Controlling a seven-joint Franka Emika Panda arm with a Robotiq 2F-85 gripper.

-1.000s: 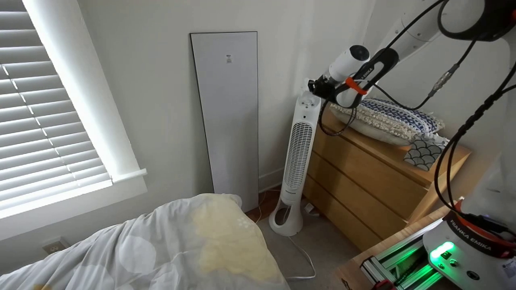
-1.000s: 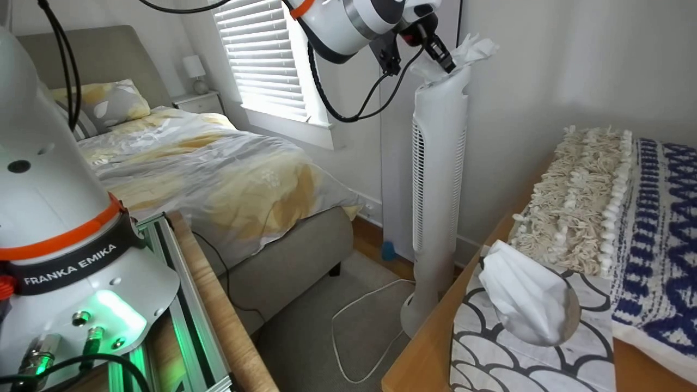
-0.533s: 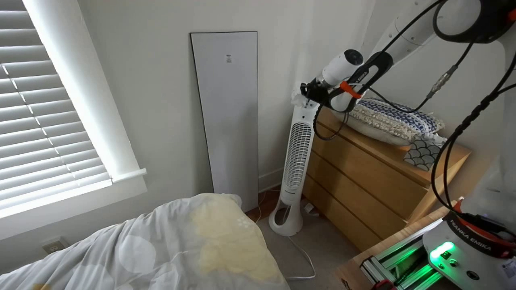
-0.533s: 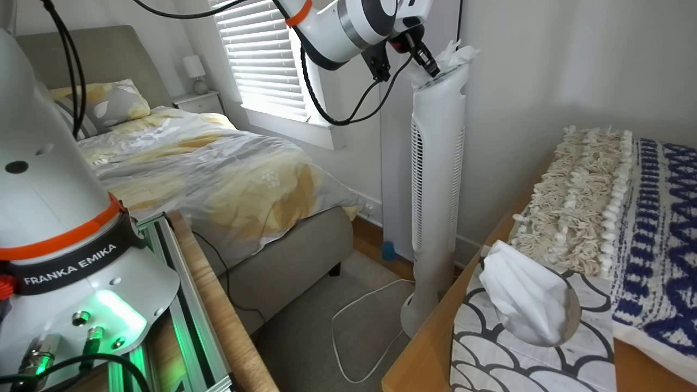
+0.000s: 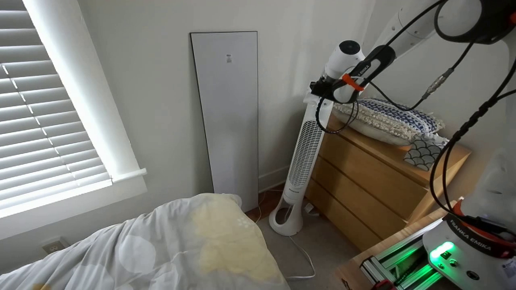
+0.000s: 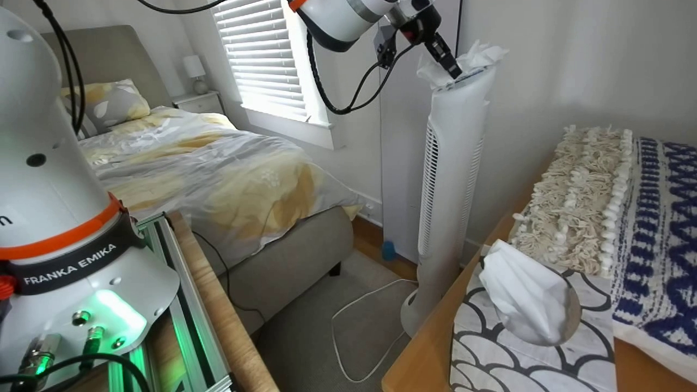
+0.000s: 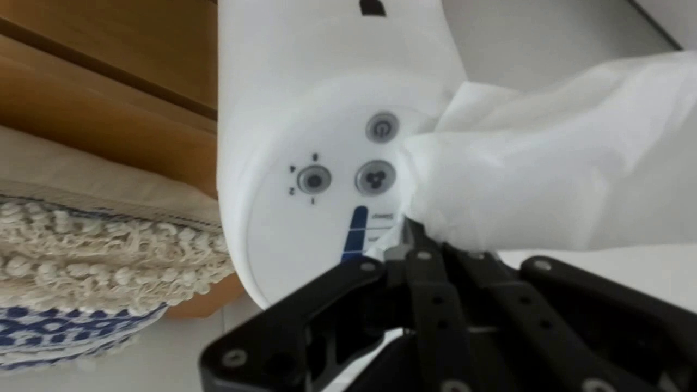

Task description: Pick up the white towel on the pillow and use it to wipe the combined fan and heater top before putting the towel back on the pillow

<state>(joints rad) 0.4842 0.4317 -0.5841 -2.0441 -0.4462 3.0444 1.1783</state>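
My gripper [image 7: 430, 239] is shut on the white towel [image 7: 550, 169], a thin crumpled cloth that spreads to the right of the fingertips in the wrist view. The towel also shows in an exterior view [image 6: 482, 55], bunched on the fan's top. The white combined fan and heater [image 5: 305, 153] stands as a tall tower, tilted towards the dresser. Its top panel [image 7: 294, 234] shows round buttons and a blue strip; the towel covers part of it. In an exterior view the fingertips [image 6: 456, 72] are at the panel. The fringed blue-and-white pillow [image 6: 572, 201] lies on the dresser.
A wooden dresser [image 5: 363, 177] stands beside the fan. On it is a scale-patterned box [image 6: 490, 348] with a white tissue [image 6: 525, 296] sticking out. A grey panel [image 5: 229, 121] leans on the wall. A bed [image 6: 245, 185] and a white cord [image 6: 335, 326] are nearby.
My gripper and towel first moved away from the dresser, then back towards it. The fan now leans towards the dresser more than before. The towel stays in the gripper.
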